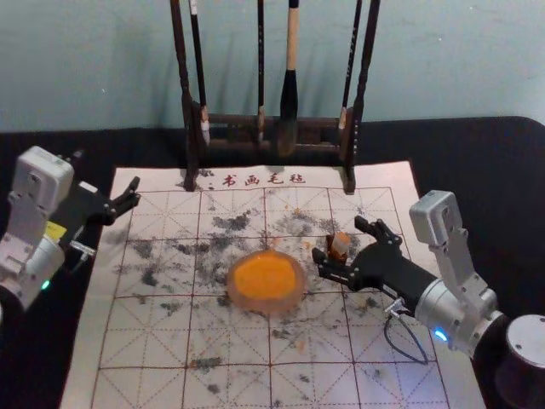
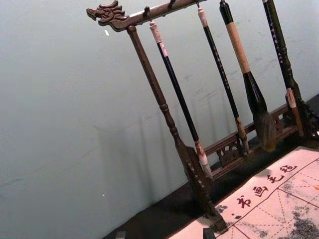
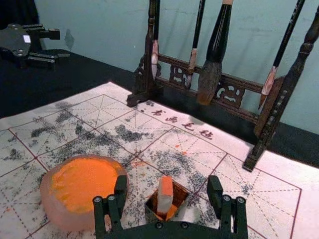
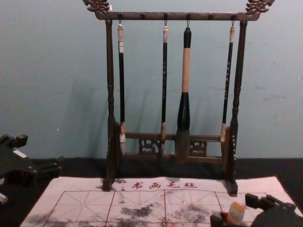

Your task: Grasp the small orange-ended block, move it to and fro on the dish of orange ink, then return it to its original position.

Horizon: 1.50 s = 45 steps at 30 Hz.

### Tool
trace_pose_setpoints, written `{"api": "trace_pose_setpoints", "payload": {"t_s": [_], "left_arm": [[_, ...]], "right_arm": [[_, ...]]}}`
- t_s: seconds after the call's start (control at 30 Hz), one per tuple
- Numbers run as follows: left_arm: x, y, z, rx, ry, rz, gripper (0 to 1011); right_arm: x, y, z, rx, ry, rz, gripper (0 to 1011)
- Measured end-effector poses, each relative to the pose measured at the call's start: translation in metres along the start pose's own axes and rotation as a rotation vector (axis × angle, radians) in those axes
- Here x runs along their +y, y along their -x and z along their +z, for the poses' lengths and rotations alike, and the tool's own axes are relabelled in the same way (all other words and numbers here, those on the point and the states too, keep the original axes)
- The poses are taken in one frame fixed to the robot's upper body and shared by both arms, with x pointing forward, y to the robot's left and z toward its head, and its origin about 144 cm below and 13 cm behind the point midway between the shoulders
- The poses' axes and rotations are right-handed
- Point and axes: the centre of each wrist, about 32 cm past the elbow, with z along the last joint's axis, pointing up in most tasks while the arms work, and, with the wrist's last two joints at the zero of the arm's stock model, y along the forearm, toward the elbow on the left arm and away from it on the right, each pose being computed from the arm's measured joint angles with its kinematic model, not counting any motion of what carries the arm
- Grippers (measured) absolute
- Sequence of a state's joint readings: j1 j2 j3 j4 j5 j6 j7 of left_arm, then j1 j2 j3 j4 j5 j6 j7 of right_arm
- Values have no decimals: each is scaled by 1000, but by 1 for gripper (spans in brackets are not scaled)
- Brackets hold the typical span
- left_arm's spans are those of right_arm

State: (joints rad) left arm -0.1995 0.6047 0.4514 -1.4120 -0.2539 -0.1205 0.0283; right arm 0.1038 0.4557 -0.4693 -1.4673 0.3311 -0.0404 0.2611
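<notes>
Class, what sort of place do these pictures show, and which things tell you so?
Probably a calligraphy or ink-painting workspace: brushes hang from a carved rack, a gridded, ink-marked mat lies in front, and a dish of orange ink sits on it.

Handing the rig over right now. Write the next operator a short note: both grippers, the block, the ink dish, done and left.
Right gripper: open, fingers either side of the block, not closed on it.
Left gripper: open, off to the left side, idle.
Block: in its small open box, orange end up, slightly tilted. The box is on the mat, right of the ink dish.
Done: right gripper is positioned at the block. The pictures can't settle whether any inking has been done.
Left, if not: grasp, move to and fro on the orange ink, return to the box.
</notes>
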Motion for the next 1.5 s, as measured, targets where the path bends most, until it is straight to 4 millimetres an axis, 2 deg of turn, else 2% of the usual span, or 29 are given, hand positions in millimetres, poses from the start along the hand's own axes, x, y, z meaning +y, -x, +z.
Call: {"api": "trace_pose_setpoints", "payload": {"t_s": [0.37, 0.9, 1.1, 1.2, 1.23, 1.27, 1.33, 1.37, 1.47, 1.5], "left_arm": [[0, 0, 0, 0, 0, 0, 1002], [0, 0, 0, 0, 0, 0, 1001], [0, 0, 0, 0, 0, 0, 1001], [0, 0, 0, 0, 0, 0, 1001], [0, 0, 0, 0, 0, 0, 1001], [0, 0, 0, 0, 0, 0, 1001], [0, 0, 0, 0, 0, 0, 1001], [0, 0, 0, 0, 0, 0, 1001], [0, 0, 0, 0, 0, 0, 1001], [0, 0, 0, 0, 0, 0, 1001]], "right_arm": [[7, 2, 1, 27, 9, 11, 1000], [8, 2, 1, 24, 14, 10, 998], [8, 2, 1, 24, 13, 10, 885], [8, 2, 1, 24, 13, 10, 787], [8, 2, 1, 24, 12, 10, 787], [8, 2, 1, 24, 12, 10, 734], [8, 2, 1, 24, 12, 10, 690], [8, 2, 1, 24, 12, 10, 628], [8, 2, 1, 24, 12, 10, 569], [8, 2, 1, 24, 12, 10, 508]]}}
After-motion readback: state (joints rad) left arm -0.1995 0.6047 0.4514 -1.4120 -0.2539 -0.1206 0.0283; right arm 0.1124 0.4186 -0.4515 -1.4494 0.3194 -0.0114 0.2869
